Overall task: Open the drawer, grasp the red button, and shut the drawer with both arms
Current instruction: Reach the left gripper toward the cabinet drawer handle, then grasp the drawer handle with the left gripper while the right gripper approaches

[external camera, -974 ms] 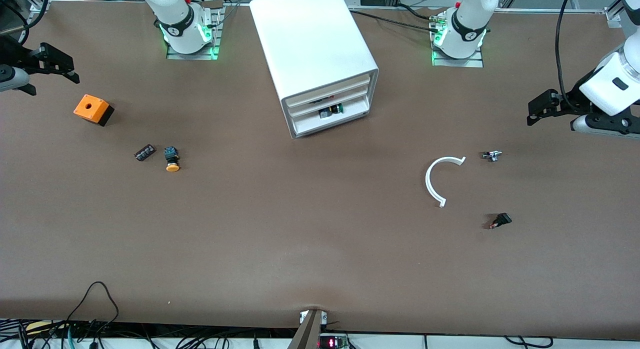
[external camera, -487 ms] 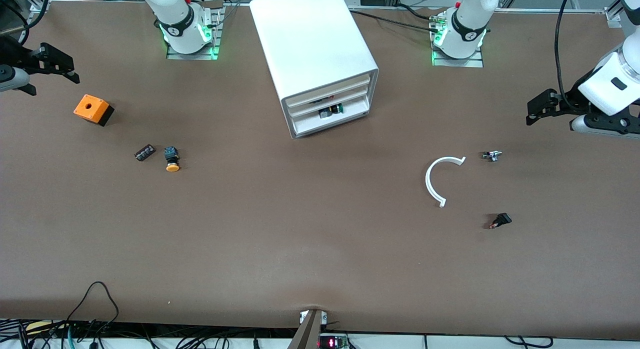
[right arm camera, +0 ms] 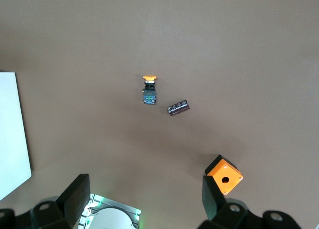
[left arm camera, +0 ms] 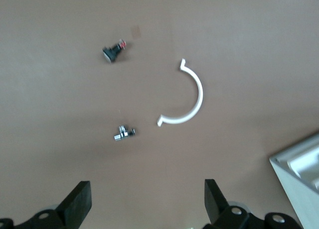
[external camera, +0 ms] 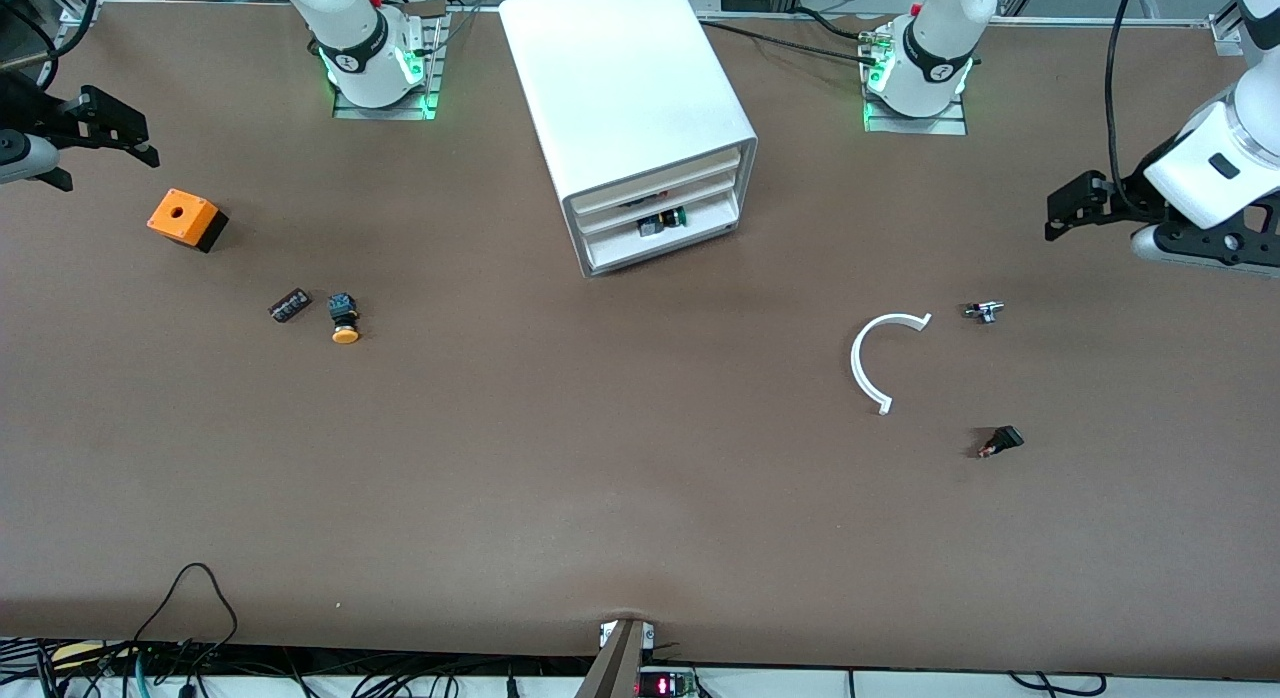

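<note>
I see both pairs of fingers spread wide with nothing between them: the left gripper [external camera: 1062,206] hangs over the tabletop's edge at the left arm's end, the right gripper [external camera: 112,130] over the edge at the right arm's end. The cabinet [external camera: 640,118] stands well apart from both, midway along the tabletop's edge by the two bases. I count three drawers; the middle drawer [external camera: 655,199] sits pushed in, and I cannot make out the red button inside it. The lowest drawer [external camera: 664,235] shows one green-black part [external camera: 663,221]. Toward the right arm's end lie one orange box [external camera: 186,218], one black block [external camera: 289,305] and one yellow-capped button [external camera: 344,318]. Toward the left arm's end lie one white arc [external camera: 880,360], one small metal part [external camera: 984,311] and one small black part [external camera: 1001,441].
</note>
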You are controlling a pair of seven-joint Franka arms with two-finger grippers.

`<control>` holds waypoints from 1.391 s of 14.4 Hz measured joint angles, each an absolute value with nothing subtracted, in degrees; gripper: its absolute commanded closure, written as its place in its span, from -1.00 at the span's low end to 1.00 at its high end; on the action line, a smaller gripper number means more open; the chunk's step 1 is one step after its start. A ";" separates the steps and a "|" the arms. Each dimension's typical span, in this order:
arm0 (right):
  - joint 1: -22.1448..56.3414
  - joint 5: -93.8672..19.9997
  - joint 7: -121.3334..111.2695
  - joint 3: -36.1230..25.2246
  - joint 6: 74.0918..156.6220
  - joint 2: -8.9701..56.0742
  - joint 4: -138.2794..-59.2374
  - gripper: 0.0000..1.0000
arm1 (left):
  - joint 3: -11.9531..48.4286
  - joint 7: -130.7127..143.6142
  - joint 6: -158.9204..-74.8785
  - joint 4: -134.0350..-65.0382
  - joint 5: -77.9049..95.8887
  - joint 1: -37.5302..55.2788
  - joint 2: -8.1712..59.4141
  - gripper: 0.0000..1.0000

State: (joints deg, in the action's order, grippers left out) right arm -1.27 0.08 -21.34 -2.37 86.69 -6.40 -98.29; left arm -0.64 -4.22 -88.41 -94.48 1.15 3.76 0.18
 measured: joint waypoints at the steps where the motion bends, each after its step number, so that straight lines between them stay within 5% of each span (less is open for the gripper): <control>1: -1.31 0.08 -21.34 -2.37 86.69 -6.40 -98.29 -1.00 | -0.07 -4.30 -85.17 -93.35 1.17 3.79 0.78 -1.00; 10: -1.43 0.09 -21.35 -2.06 86.68 -3.85 -98.29 -1.00 | 3.06 -4.57 -66.80 -86.09 23.63 4.03 12.32 -1.00; 20: -1.42 0.09 -21.38 -1.69 86.93 0.57 -98.28 -1.00 | 2.94 -21.22 -66.21 -85.69 41.37 3.63 26.87 -1.00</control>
State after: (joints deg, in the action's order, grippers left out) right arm -1.42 0.09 -21.38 -1.69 86.93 0.57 -98.28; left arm 2.94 -21.22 -66.21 -85.69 41.37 3.63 26.87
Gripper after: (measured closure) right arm 0.000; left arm 0.000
